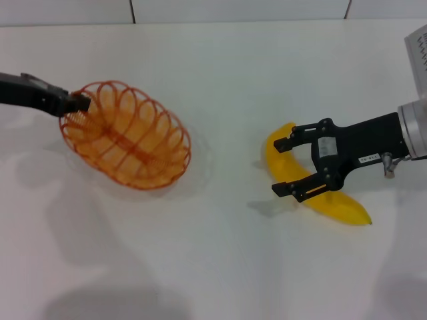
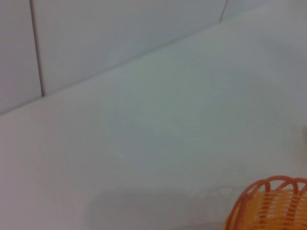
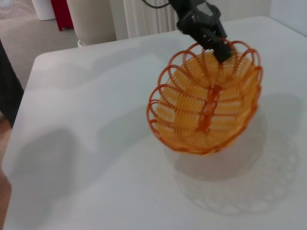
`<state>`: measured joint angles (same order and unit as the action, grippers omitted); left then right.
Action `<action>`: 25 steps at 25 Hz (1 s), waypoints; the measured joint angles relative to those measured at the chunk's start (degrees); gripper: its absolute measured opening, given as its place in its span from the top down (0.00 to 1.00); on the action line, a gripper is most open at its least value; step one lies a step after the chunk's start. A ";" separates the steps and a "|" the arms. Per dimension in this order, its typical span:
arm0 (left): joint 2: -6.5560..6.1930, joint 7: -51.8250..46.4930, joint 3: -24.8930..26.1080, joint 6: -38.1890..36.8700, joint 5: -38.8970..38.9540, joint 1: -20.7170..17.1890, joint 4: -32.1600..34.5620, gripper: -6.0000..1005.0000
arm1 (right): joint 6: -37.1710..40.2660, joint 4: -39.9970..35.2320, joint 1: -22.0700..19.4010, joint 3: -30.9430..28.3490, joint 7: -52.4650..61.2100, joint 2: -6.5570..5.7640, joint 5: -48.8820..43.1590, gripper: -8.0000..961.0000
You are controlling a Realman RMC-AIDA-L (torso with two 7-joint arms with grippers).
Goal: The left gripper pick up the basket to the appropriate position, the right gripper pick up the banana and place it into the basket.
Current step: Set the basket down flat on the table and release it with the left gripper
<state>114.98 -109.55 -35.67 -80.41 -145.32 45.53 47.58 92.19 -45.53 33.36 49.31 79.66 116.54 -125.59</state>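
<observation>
The right gripper [image 1: 285, 167] is reaching in from three o'clock, jaws spread wide, one finger [image 1: 288, 142] showing over the banana's upper tip and the other [image 1: 287, 189] over its middle. It is hovering across the banana [image 1: 333, 203], with nothing clamped between the fingers; whether the pads are touching the fruit cannot be told from the head view. The banana is lying flat on the white table [image 1: 220, 267], curving from the gripper's mouth down toward five o'clock, its pointed end sticking out past the black body.

Over at nine o'clock the left gripper [image 1: 79, 103] is pinching the rim of the basket [image 1: 127, 137] at its ten o'clock edge, fingers closed on the orange wire. In the right wrist view that same claw [image 3: 220, 48] is gripping the rim, and the basket [image 3: 206, 103] is tilting, held up off the table with its looped shadow [image 3: 240, 187] falling on the surface beneath. The left wrist view is catching only a corner of the basket [image 2: 268, 203] against bare table.

The basket is sitting well apart from the banana, with open tabletop between them. A white panel with printed lines [image 1: 417, 50] is peeking in at two o'clock, beside the right arm's silver-white cylinder [image 1: 413, 130].
</observation>
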 joint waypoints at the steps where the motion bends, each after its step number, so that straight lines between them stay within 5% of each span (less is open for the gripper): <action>1: 0.00 -0.15 0.12 0.07 0.71 -0.02 -0.09 0.91 | 0.00 0.00 0.08 0.00 0.02 0.00 0.00 0.07; 25: 1.19 -2.86 0.43 19.56 14.50 -0.19 -15.73 0.91 | 0.00 0.00 0.48 0.61 0.43 0.00 0.00 0.08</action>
<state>116.17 -112.41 -35.24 -60.84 -130.82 45.34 31.85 92.19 -45.53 33.84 49.92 80.09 116.54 -125.59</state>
